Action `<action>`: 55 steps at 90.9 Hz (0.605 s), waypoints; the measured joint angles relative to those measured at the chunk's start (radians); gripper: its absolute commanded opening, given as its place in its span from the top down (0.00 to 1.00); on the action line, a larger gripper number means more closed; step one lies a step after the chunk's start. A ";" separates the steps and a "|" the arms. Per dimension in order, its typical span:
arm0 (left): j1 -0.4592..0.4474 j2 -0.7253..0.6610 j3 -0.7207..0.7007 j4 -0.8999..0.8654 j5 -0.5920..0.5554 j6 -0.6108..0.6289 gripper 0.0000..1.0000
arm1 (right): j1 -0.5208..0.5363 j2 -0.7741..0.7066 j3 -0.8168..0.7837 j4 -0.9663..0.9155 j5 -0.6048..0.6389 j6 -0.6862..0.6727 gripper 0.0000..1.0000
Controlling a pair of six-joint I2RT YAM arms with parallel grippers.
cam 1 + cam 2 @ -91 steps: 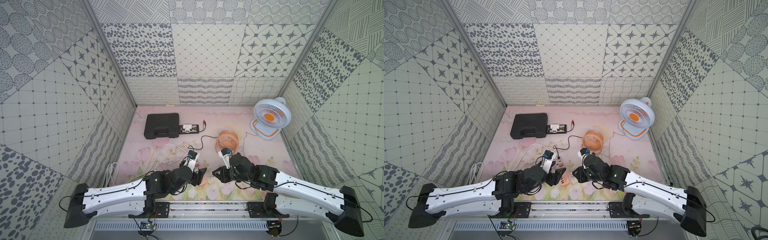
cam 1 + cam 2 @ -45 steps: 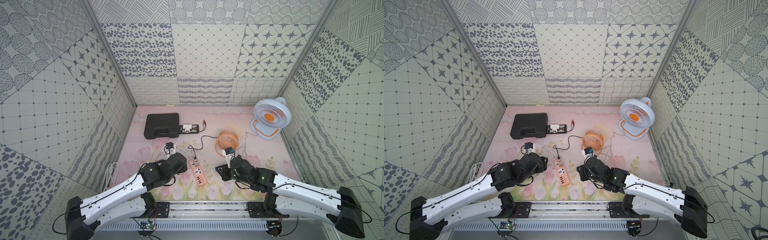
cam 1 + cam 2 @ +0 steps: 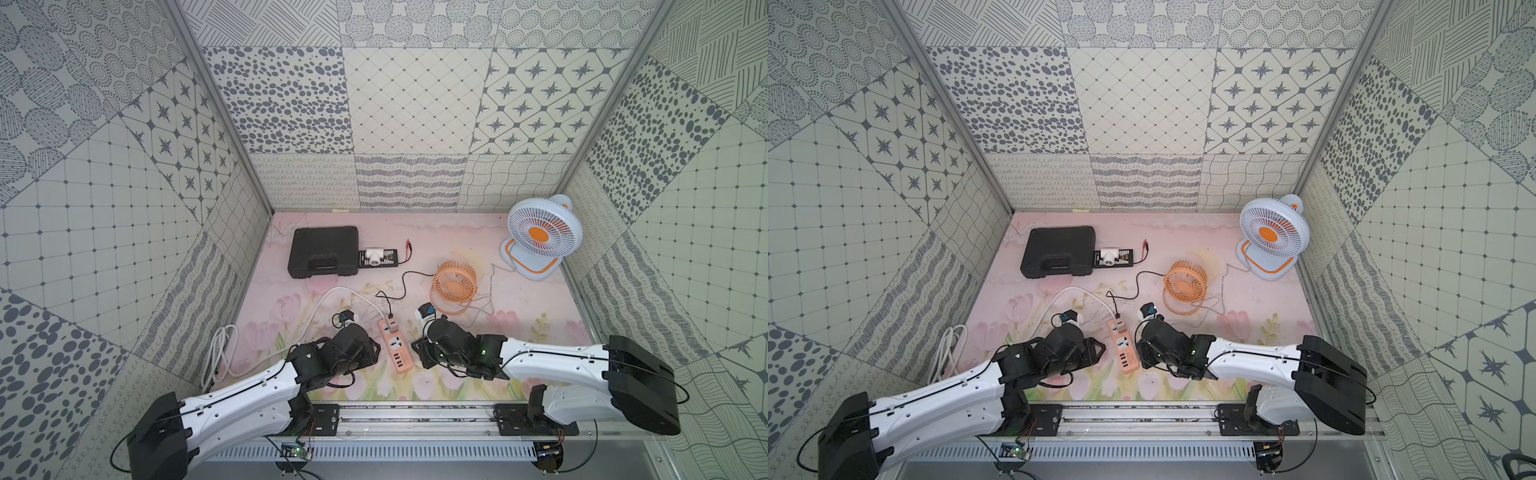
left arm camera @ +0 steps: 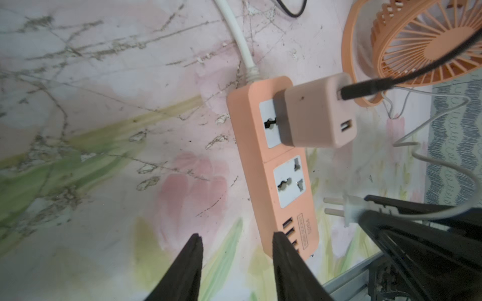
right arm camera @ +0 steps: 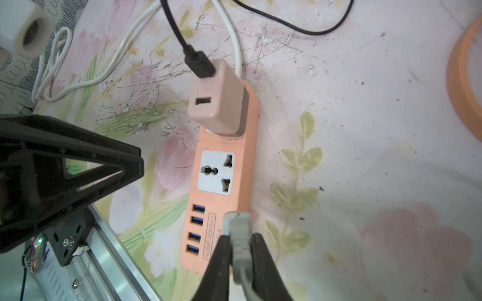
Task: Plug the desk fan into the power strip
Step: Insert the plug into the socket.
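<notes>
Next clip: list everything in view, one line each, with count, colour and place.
power strip: 1, peach-orange, near edge, between the arms
cord: 1, white, strip's far end to a coil at left
USB adapter: 1, pale pink, in the strip's far socket
black cable: 1, black, plugged into the adapter
plug: 1, white, two-pin, beside the strip's free socket
desk fan: 1, white and orange, far right corner
small fan: 1, orange, mid-mat
case: 1, black, far left
socket bar: 1, black with white adapter, beside the case
mat: 1, pink floral, underneath
left tool: 1, black, open, at the strip's USB end
right tool: 1, black, shut on the plug
</notes>
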 measured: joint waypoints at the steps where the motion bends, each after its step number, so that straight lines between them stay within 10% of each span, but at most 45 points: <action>1: 0.001 0.000 -0.002 0.008 0.004 -0.001 0.51 | 0.000 0.003 0.001 0.005 0.000 -0.002 1.00; 55: 0.026 0.170 -0.023 0.274 0.159 -0.056 0.55 | 0.000 0.106 0.062 0.115 0.029 -0.105 1.00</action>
